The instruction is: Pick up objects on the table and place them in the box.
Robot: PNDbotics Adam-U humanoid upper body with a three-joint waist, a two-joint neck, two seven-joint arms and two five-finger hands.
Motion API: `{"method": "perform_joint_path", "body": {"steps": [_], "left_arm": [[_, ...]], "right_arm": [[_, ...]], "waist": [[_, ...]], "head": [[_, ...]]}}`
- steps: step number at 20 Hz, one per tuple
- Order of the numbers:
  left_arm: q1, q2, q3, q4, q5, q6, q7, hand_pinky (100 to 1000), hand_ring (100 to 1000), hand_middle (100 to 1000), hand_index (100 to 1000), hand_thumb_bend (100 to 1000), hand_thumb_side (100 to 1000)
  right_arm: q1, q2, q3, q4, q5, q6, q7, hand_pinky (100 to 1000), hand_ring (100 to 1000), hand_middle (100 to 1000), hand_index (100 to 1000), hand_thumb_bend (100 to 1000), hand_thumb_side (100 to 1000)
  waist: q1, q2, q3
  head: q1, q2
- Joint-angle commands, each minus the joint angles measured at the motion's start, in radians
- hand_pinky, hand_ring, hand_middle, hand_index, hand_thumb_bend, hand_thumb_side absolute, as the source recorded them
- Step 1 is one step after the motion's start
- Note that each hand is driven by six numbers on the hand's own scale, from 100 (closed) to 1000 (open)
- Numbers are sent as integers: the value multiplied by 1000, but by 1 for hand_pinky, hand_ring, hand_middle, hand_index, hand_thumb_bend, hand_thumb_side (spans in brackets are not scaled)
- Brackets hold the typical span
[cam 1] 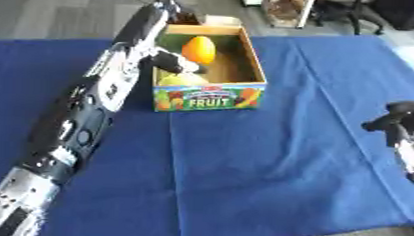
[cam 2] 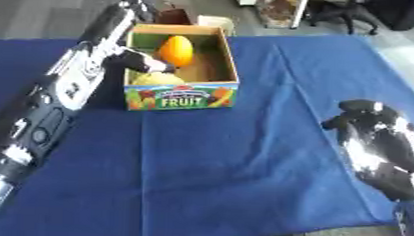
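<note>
A cardboard box with a "FRUIT" label on its front stands at the far middle of the blue table. Inside lie an orange-yellow fruit near the back and a pale yellow-green fruit in the front left corner. My left arm stretches up from the lower left, and my left hand hangs over the box's left side, just above the pale fruit. Whether it touches that fruit is unclear. My right hand hovers over the table's right side with relaxed fingers and nothing in it.
The blue cloth covers the table, with its front edge at the bottom right. Beyond the far edge are a grey floor, a small brown box behind the fruit box, and chair legs.
</note>
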Motion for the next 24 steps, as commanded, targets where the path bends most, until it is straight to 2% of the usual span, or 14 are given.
{"method": "perform_joint_path", "body": {"steps": [1, 3, 5, 6, 7, 10, 13, 16, 20, 24], "left_arm": [[36, 87, 26, -182, 298, 30, -30, 609, 656, 700, 753, 570, 345], [107, 139, 50, -325, 471, 64, -41, 593, 629, 673, 738, 513, 315], [186, 178, 79, -457, 595, 99, -37, 584, 617, 661, 733, 487, 309], [228, 194, 94, -518, 643, 114, -33, 581, 610, 654, 727, 457, 330], [278, 209, 110, -577, 681, 124, -30, 579, 607, 650, 726, 455, 305], [427, 225, 145, -701, 762, 162, -39, 567, 592, 634, 718, 431, 341], [548, 202, 180, -760, 793, 191, -32, 551, 573, 614, 702, 388, 348], [630, 162, 209, -773, 806, 205, 10, 536, 554, 596, 686, 365, 352], [696, 121, 224, -787, 817, 212, 44, 532, 546, 587, 681, 349, 357], [729, 93, 232, -798, 820, 218, 49, 529, 540, 580, 678, 347, 363]], "right_arm": [[-7, -21, -16, -9, 6, -3, -5, 706, 600, 494, 720, 100, 100], [-5, -25, -20, -10, 9, -4, -9, 706, 599, 494, 720, 100, 100], [-5, -28, -22, -11, 11, -5, -11, 706, 599, 494, 720, 100, 100], [-4, -29, -24, -11, 11, -6, -13, 706, 599, 494, 720, 100, 100], [-3, -30, -26, -11, 11, -6, -15, 706, 600, 494, 720, 100, 100], [1, -37, -31, -11, 12, -8, -21, 706, 599, 494, 720, 100, 100], [6, -39, -34, -11, 13, -10, -25, 706, 599, 494, 721, 100, 100], [16, -41, -38, -9, 14, -11, -30, 706, 599, 494, 720, 100, 100], [23, -41, -38, -8, 14, -12, -30, 706, 599, 493, 720, 100, 100], [25, -41, -36, -8, 15, -12, -29, 706, 599, 493, 719, 100, 100]], "waist": [[3, -16, 11], [5, -16, 25], [7, -16, 37], [7, -16, 42], [6, -17, 50], [8, -19, 67], [5, -20, 86], [2, -27, 101], [-1, -33, 113], [-3, -35, 123]], "head": [[-14, 2], [-24, 5], [-31, 10], [-33, 12], [-34, 13], [-41, 25], [-51, 44], [-48, 57], [-17, 59], [7, 59]]}}
